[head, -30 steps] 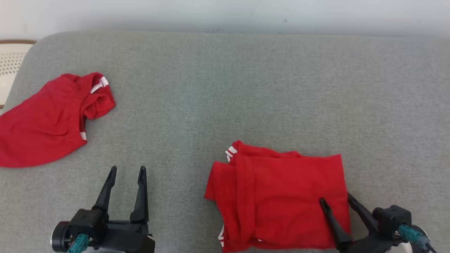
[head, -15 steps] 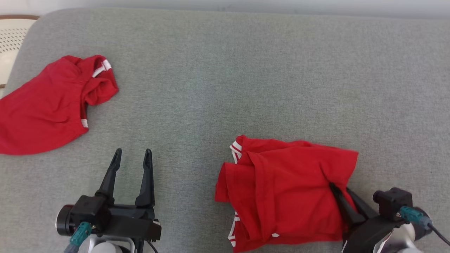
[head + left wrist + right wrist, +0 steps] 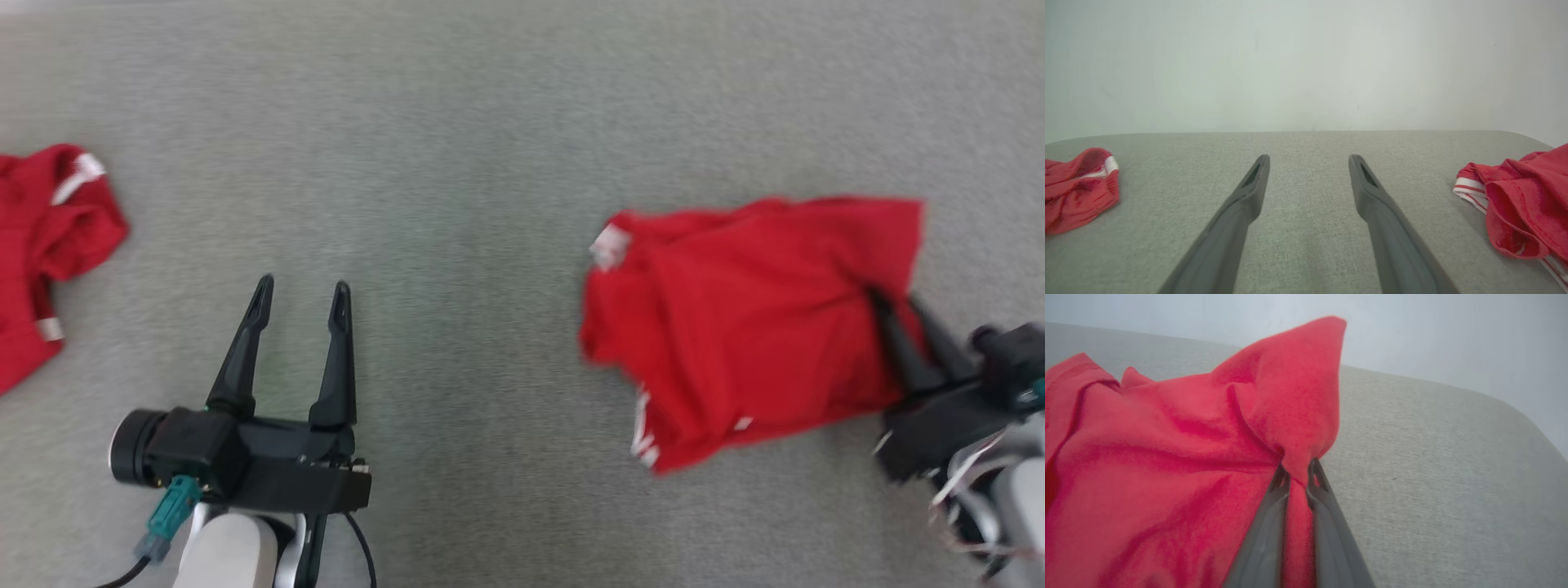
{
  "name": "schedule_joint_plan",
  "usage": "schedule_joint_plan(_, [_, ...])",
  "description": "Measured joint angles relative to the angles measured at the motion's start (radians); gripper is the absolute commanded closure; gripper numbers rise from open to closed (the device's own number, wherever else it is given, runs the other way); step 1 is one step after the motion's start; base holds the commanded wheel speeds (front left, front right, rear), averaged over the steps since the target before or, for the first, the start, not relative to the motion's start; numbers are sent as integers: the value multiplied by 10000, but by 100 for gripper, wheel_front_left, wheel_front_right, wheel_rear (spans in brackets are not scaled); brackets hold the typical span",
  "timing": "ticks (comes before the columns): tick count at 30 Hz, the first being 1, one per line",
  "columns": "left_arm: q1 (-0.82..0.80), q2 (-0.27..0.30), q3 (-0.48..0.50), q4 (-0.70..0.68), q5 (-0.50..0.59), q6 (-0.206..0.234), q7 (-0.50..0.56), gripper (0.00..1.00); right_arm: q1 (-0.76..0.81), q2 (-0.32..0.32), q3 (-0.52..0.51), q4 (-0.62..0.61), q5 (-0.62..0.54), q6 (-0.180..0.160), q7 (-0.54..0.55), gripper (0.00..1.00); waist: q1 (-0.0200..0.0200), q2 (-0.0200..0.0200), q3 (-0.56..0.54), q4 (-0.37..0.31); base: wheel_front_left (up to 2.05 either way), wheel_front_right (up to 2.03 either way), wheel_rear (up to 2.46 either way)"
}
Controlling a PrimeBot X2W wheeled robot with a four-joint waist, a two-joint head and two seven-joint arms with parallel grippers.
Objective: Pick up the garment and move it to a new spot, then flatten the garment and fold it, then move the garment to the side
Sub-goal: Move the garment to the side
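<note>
The garment (image 3: 751, 318) is a red shirt with white trim, bunched on the grey padded surface at the right of the head view. My right gripper (image 3: 896, 300) is shut on its right edge. In the right wrist view the fingers (image 3: 1297, 471) pinch a fold of the red garment (image 3: 1167, 465), and a corner stands up above them. My left gripper (image 3: 302, 286) hovers open and holds nothing at the lower left, well apart from the garment. In the left wrist view, the open left gripper (image 3: 1309, 159) points over bare surface, with the garment (image 3: 1527, 208) at the right edge.
Another red garment (image 3: 41, 245) with white trim lies crumpled at the far left, also visible in the left wrist view as a red garment (image 3: 1077, 188). The grey surface (image 3: 457, 163) stretches wide between the two. A pale wall (image 3: 1306, 61) rises behind its far edge.
My right gripper shut on the garment's right edge and pulled it to the right, rumpling the folded shape. The head view shifted. The left gripper stayed open.
</note>
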Motion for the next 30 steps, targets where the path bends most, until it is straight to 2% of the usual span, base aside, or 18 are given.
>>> schedule_joint_plan(8, [-782,161,-460,-359,355,-176,157,0,-1104,-1290,-637,2153,-167,0,-1133,100,0,0,619,-892,0,0,0])
schedule_joint_plan(17, [-1489,314,-823,-934,629,-324,529,0,-2108,-2790,-685,4345,224,0,-1793,100,0,0,1427,-1350,0,0,0])
schedule_joint_plan(22, [-1649,385,-947,-1135,681,-360,623,0,-3192,-3229,-483,5112,221,0,-1918,100,0,1,1732,-1315,0,0,0])
schedule_joint_plan(26, [-1669,428,-989,-1241,688,-355,662,0,-3759,-3264,-454,5793,242,0,-1954,100,-1,0,1843,-1121,0,0,0])
schedule_joint_plan(27, [-1669,424,-1011,-1248,688,-353,662,0,-3881,-3237,-520,6019,309,0,-1954,91,-1,1,1867,-1066,0,0,0])
schedule_joint_plan(28, [-1672,420,-1018,-1266,688,-345,662,0,-4013,-3237,-593,6261,305,0,-1954,64,-1,0,1894,-1018,0,0,0])
schedule_joint_plan(29, [-1674,430,-1014,-1294,688,-313,660,0,-4315,-3225,-928,6763,219,0,-1956,0,0,1,1949,-950,0,0,0])
schedule_joint_plan(30, [-1673,433,-1014,-1296,688,-303,660,0,-4401,-3212,-1152,6907,217,-2,-1958,0,-1,1,1967,-928,0,0,0])
